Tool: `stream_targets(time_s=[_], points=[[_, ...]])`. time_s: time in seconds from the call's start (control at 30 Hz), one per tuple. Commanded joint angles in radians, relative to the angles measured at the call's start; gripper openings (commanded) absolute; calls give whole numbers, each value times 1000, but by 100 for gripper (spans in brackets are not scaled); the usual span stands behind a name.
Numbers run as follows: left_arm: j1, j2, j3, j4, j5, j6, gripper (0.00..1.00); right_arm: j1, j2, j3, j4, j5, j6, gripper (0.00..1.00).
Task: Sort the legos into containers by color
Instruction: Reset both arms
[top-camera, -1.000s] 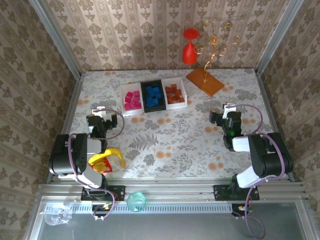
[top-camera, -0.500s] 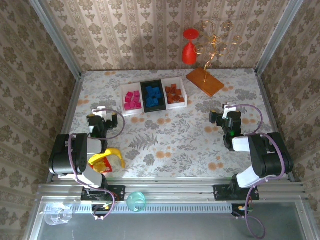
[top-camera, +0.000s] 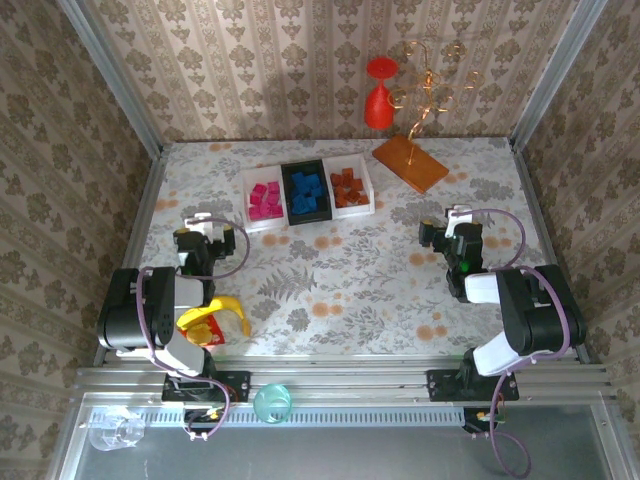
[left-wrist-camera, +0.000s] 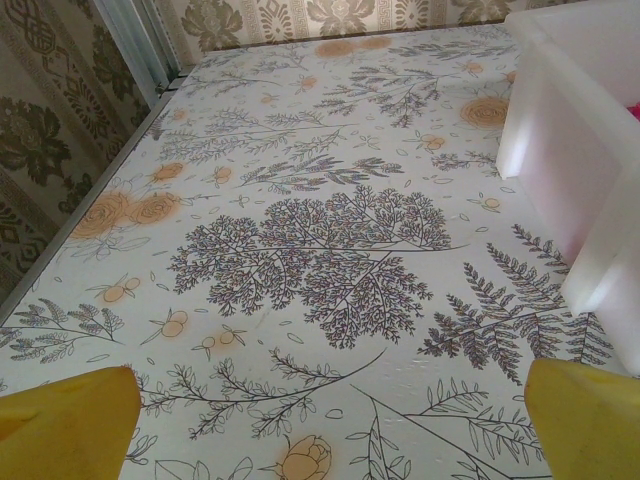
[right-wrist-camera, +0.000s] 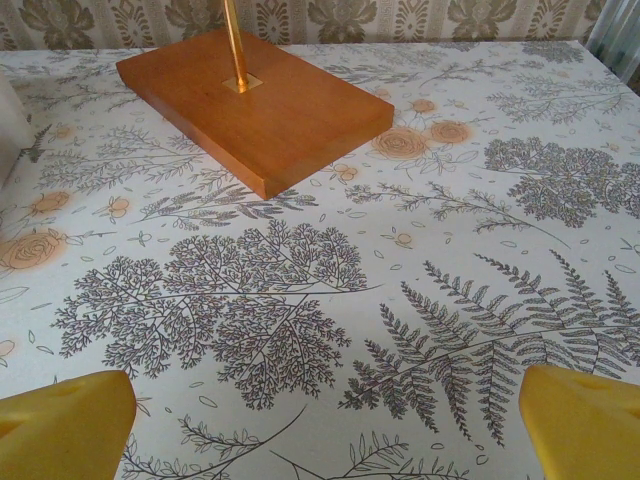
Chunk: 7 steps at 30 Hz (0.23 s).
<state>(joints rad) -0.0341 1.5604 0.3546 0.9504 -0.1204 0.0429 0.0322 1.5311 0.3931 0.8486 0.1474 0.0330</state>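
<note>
Left tool (top-camera: 200, 224) and right tool (top-camera: 449, 224) are resting spread wide and empty over the surface (top-camera: 350, 275), while the legos (top-camera: 305, 192) are lying grouped by color inside the three containers (top-camera: 246, 197) standing side by side.

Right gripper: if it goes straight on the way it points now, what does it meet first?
Probably the orange-brown board, lying ahead and slightly left of the open right gripper; only bare table lies between. Off-centre, so it may just clip the near right corner.
</note>
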Motion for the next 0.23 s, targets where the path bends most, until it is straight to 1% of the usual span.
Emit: stream_targets(time_s=[0.0,0.2], points=[[-6,0,26,-1,-11,15,100,0,-3,13,7,-5,7,100],[-6,-1,26,-1,-12,15,100,0,-5,13,6,-8,7,100]])
